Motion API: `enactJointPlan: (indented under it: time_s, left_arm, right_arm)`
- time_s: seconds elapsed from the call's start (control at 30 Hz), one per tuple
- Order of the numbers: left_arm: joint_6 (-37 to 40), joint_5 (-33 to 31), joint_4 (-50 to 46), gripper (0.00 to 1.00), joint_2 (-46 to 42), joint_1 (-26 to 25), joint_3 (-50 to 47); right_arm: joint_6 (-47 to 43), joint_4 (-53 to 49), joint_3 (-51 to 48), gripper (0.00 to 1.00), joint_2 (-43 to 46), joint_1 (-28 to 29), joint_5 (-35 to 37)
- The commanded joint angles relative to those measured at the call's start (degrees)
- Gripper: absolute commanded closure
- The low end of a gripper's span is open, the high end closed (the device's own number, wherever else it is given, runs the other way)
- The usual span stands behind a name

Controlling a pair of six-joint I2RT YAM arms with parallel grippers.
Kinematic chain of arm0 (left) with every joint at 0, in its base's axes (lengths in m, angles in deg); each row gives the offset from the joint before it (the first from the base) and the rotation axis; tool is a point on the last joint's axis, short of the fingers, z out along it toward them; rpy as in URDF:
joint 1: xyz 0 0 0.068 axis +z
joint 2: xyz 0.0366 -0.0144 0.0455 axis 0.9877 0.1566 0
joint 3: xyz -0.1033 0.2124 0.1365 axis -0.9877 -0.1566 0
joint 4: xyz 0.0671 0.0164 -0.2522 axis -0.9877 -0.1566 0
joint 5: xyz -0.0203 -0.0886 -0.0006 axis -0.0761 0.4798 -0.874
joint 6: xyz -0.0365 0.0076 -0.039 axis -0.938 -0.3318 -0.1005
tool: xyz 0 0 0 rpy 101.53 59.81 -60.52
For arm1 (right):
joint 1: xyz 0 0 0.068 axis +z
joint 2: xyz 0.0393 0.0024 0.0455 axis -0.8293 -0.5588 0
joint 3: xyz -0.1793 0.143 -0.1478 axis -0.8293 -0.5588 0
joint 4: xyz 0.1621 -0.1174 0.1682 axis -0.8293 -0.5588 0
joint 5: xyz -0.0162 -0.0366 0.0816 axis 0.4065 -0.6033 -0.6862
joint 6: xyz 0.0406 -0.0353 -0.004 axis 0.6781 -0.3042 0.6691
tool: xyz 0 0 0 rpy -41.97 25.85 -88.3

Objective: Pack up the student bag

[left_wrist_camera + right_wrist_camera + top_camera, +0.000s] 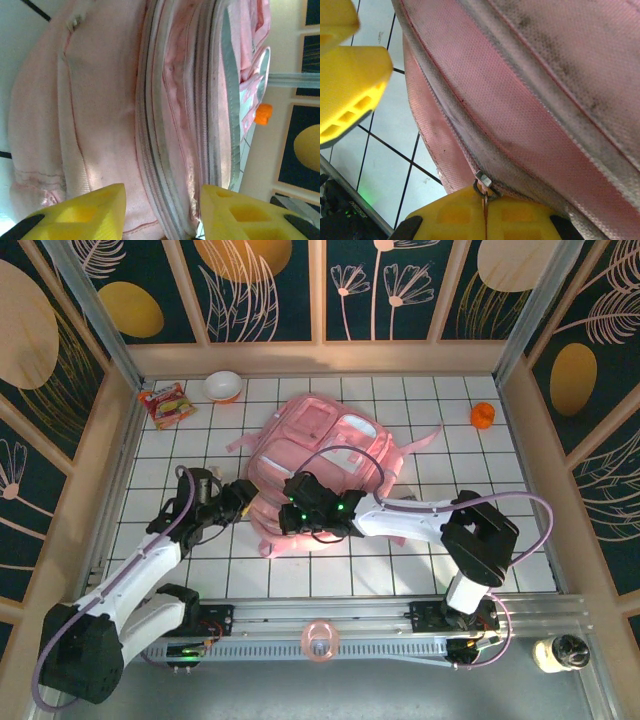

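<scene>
a large pink student bag lies flat in the middle of the white gridded table, a little toward the far edge, with straps trailing off to both sides. both arms reach in to the bag's near-left corner.

the right gripper is pressed together, pinching the small metal zip pull between its yellow pads, right at the bag's seam. the left gripper sits just beside it with its jaws spread. the bag's side wall and zip tracks lie ahead of the gap, and nothing looks clamped there.

the step in hand appears to be unzipping the bag so things can go in. to do it well, the right gripper should pull along the line of the zip teeth and follow the curve of the corner rather than lift away. a sideways tug could slip the little pull out of the pads or snag the fabric. the soft bag will probably drag along with the pull, so the left gripper would do best to close on the fabric near the seam, behind the slider, and hold it taut against the motion.

a snack packet and a bowl sit at the far-left corner, and a small orange object sits near the far-right corner.
</scene>
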Motion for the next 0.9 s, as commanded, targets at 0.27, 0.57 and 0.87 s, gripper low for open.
enactJointPlan:
  time_s: [0.27, 0.57, 0.87]
  left_arm:
    - [-6.3, 1.8, 11.4, 0.59, 8.2, -7.9, -0.8]
    - [-3.4, -5.8, 7.7, 1.00, 10.6, -7.8, 2.9]
    - [-3.5, -9.0, 5.4, 1.00, 5.5, -4.6, 3.2]
  right_arm:
    - [-2.8, 3.9, 3.2, 1.00, -0.6, -0.3, -1.2]
    - [-2.1, 2.3, -2.9, 1.00, 4.5, -2.1, -0.5]
    - [-1.6, -6.3, -14.9, 1.00, 16.2, -8.7, 1.0]
